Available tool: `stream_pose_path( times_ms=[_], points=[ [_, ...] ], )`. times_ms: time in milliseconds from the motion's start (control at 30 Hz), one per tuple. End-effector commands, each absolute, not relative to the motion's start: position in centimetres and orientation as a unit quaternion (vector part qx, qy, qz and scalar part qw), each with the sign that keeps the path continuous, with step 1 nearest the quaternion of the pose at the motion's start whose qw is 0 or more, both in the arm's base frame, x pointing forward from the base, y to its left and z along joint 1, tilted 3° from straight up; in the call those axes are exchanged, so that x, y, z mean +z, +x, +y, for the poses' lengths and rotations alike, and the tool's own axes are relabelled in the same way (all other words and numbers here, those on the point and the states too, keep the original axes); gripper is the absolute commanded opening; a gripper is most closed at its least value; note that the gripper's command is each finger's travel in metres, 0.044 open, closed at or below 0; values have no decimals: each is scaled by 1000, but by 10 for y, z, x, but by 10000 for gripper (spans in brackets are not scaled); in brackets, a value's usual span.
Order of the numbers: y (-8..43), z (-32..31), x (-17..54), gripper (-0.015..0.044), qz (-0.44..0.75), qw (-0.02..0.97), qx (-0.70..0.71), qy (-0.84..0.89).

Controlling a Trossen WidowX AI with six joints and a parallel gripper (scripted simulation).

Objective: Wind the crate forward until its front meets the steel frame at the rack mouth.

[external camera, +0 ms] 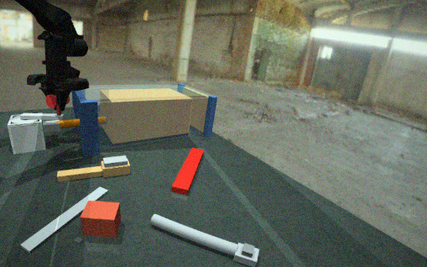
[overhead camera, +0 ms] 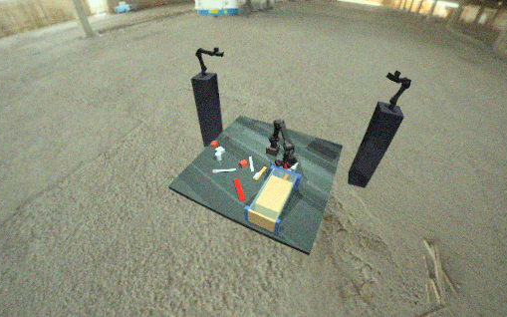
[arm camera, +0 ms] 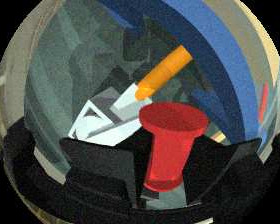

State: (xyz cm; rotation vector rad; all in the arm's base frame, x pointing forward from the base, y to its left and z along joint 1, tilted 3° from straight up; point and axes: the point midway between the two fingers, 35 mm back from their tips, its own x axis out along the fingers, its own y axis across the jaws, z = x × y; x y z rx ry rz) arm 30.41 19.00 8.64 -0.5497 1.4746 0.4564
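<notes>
My gripper (overhead camera: 286,164) (external camera: 58,99) (arm camera: 164,124) is shut on the red knob (arm camera: 173,120) of the winch handle, beside the frame. The handle's white arm (external camera: 31,116) lies over the top of the white winch (external camera: 28,136); the key and hole are hidden. An orange strap (external camera: 70,123) (arm camera: 166,72) runs from the winch through the blue steel frame (external camera: 89,132) (arm camera: 226,65) to the crate. The tan crate (overhead camera: 273,194) (external camera: 148,117) sits flat inside the clear-panelled cubby. In the top view, some strap shows between crate and frame, with a gap.
A tan tool with a pale head (external camera: 79,173), a red bar (external camera: 188,171), a white flat bar (external camera: 65,219), an orange-red block (external camera: 101,218) and a white rod with a square head (external camera: 195,237) lie on the bench. White pieces and another red block (overhead camera: 214,144) stand farther off.
</notes>
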Motion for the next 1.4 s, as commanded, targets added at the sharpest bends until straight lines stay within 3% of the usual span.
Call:
stream_pose_path(
  times_ms=[0,1367],
  points=[
    [308,206,86,0,652,687,215,-240],
    [306,259,86,0,651,687,217,-238]
  ],
)
